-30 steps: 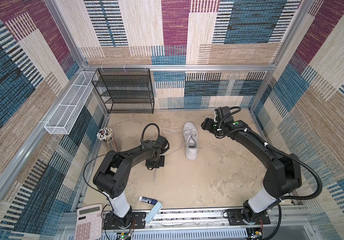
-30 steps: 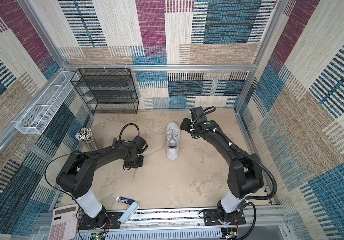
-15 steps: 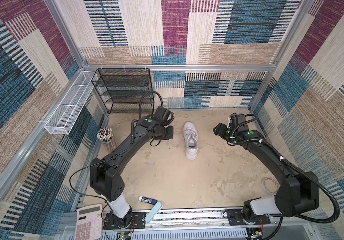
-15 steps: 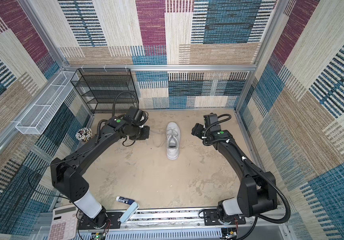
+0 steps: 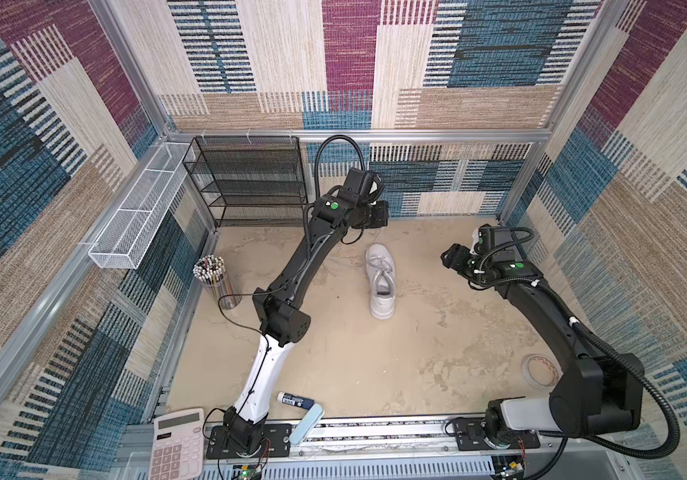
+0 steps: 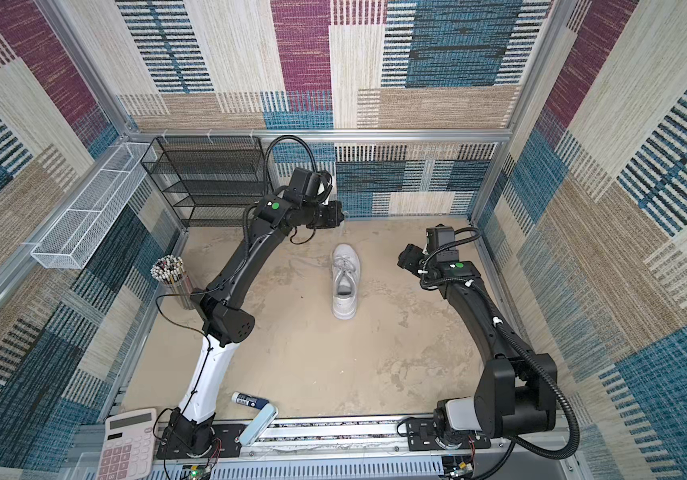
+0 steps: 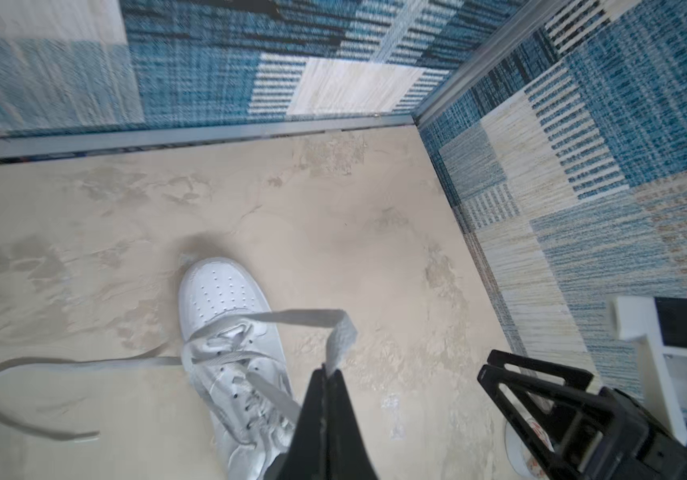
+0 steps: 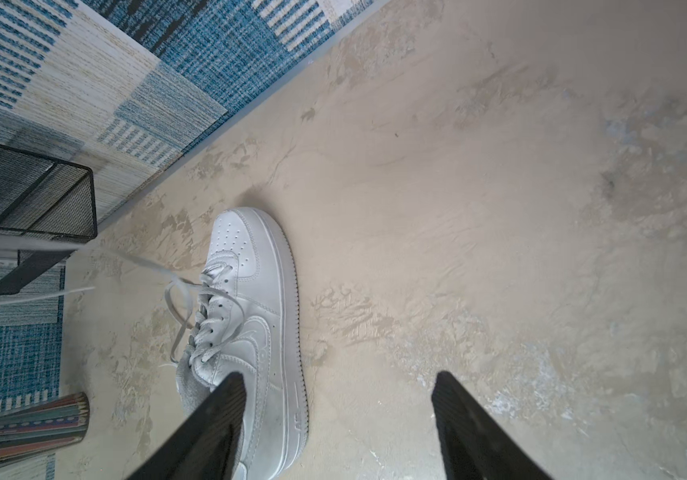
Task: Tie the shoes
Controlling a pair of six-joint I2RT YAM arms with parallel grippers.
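- Mid-table I see the sneaker (image 5: 381,286), toe toward back wall (image 5: 437,195); heel cut off in wrist views.
- left gripper (image 7: 329,372) clenched on a lace (image 7: 291,318), faint from top.
- right gripper (image 8: 338,379) released, empty, beside sneaker.

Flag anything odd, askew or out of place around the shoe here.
Only the laces: the sneaker stands upright, untied. One lace end is pinched in the left gripper and lifted; the other lace trails loose across the table. Nothing spilled or damaged.
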